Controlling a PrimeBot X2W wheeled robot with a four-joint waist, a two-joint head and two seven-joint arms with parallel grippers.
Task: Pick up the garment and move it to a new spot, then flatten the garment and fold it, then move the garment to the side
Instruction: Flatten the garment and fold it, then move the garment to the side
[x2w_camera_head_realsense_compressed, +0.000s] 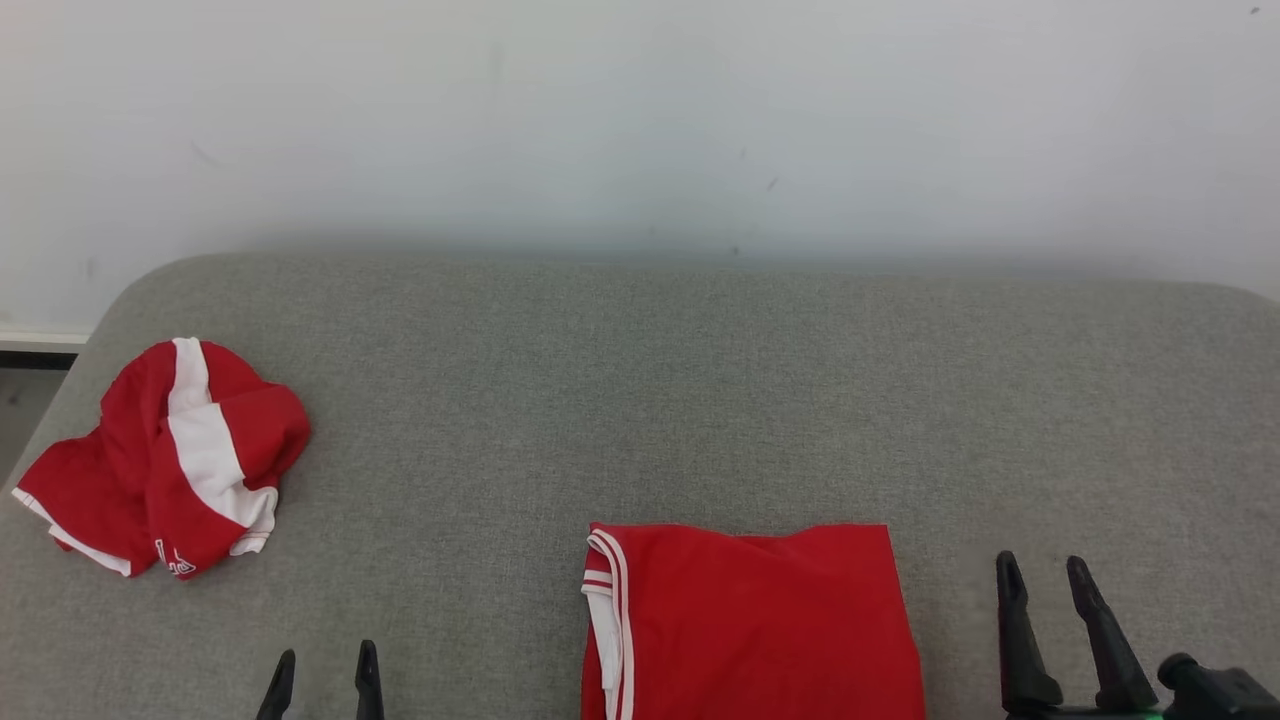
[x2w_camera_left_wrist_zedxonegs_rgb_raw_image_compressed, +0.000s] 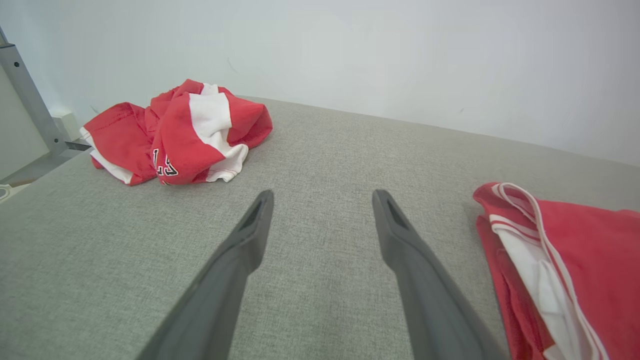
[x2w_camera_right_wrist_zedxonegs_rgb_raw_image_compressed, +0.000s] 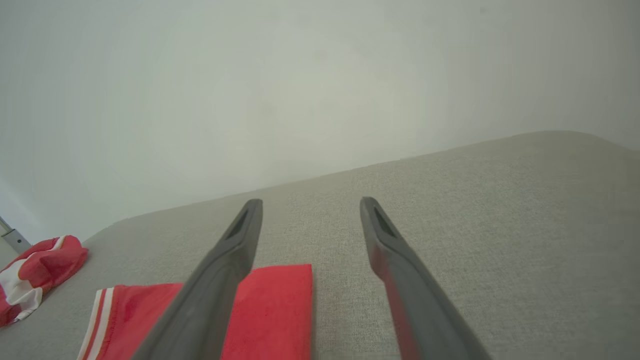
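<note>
**A:** Where does the garment lie?

**B:** There are two red-and-white pieces on the grey desk (x2w_camera_head_realsense_compressed: 650, 400). The folded garment (x2w_camera_head_realsense_compressed: 750, 620) lies flat as a tidy rectangle. The crumpled garment (x2w_camera_head_realsense_compressed: 170, 460) sits well to the left of the folded garment and farther back, heaped on itself.

**A:** And the fingers?

**B:** Both pairs are spread wide and hold nothing. The left fingers (x2w_camera_head_realsense_compressed: 368, 685) hang to the left of the folded garment, apart from it. The right fingers (x2w_camera_head_realsense_compressed: 1017, 640) stand just to its right, not touching it.

**A:** How will the cloth behave?

**B:** I'd judge it light, thin and limp, like sports jersey fabric. It won't break, but it has no stiffness. Lifted from one point, it will droop and the folds will slide open.

**A:** So where should it be gripped?

**B:** If the folded garment goes to the side, I'd pinch through all the layers at two corners of one edge, one pair of fingers on each. The white-striped edge on its left looks thickest and should give the surest bite. If the heap comes next, I'd take a raised ridge or the white-trimmed hem, since a pinch there should catch fewer layers.
</note>
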